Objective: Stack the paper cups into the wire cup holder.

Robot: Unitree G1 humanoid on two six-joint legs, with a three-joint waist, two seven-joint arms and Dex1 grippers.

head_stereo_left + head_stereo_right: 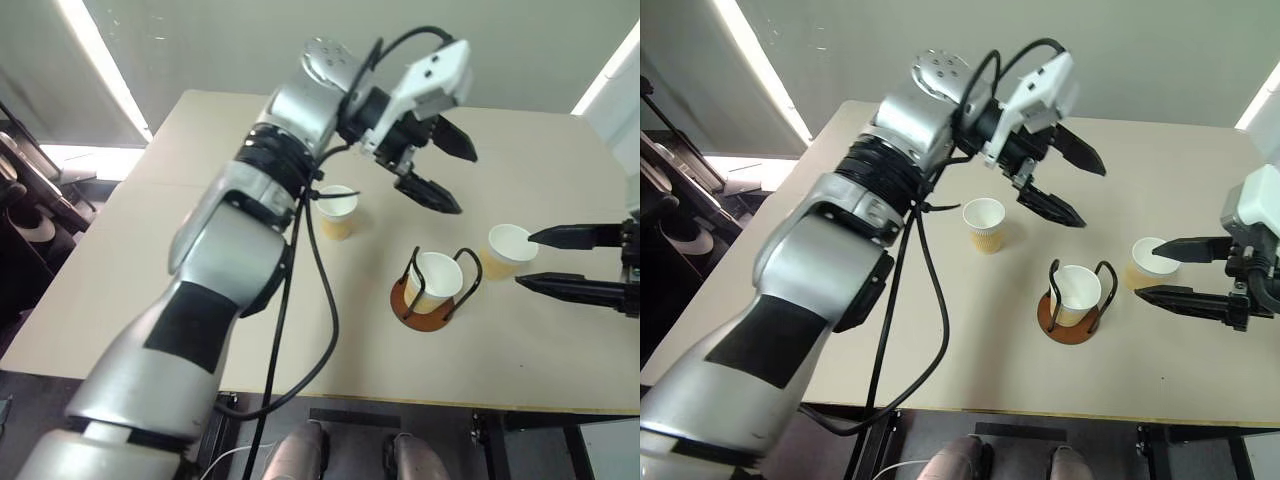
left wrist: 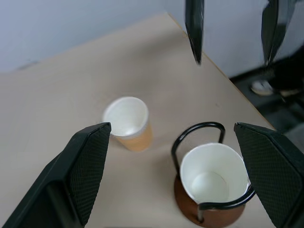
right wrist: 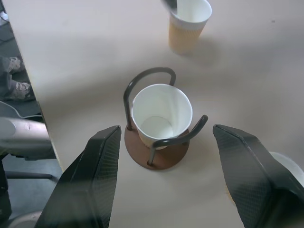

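beige table (image 1: 150,250) | grey wall (image 1: 300,30) | both jaws apart, empty

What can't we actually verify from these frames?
- Cup in the wire cup holder: one cup or several nested cannot be told; every view shows just one rim and its inside.
- Right-side cup: the right gripper is open, one finger over it; contact cannot be told. In the right wrist view a finger covers most of it.
- Left cup: head views, base in view beside the left arm's cable.
- Left gripper: open, empty.
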